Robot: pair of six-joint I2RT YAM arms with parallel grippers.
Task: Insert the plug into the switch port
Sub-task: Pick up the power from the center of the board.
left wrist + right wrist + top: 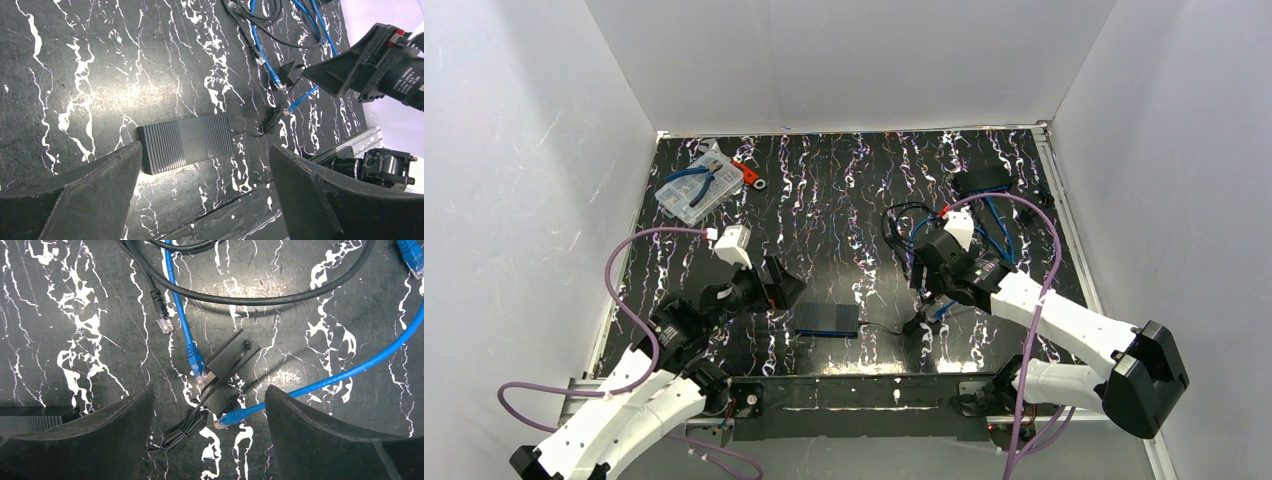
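Observation:
The switch [826,319] is a dark grey ribbed box lying flat near the table's front edge. My left gripper [205,146] hovers open over it, holding nothing; the switch [186,141] shows between its fingers. My right gripper [209,388] is open and empty above a tangle of cables just right of the switch. Below it lie a blue cable's plug [231,416], a second blue plug [195,359] and a black cable's clear plug [164,324]. One corner of the switch [30,420] shows at the left edge of that view. Its ports are hidden from me.
A black power adapter [231,356] with a bundled thin cord [185,430] lies among the plugs. A clear parts box with blue pliers [696,187] and a red tool [746,172] sit at the back left. A black box [981,180] sits at the back right. White walls close in three sides.

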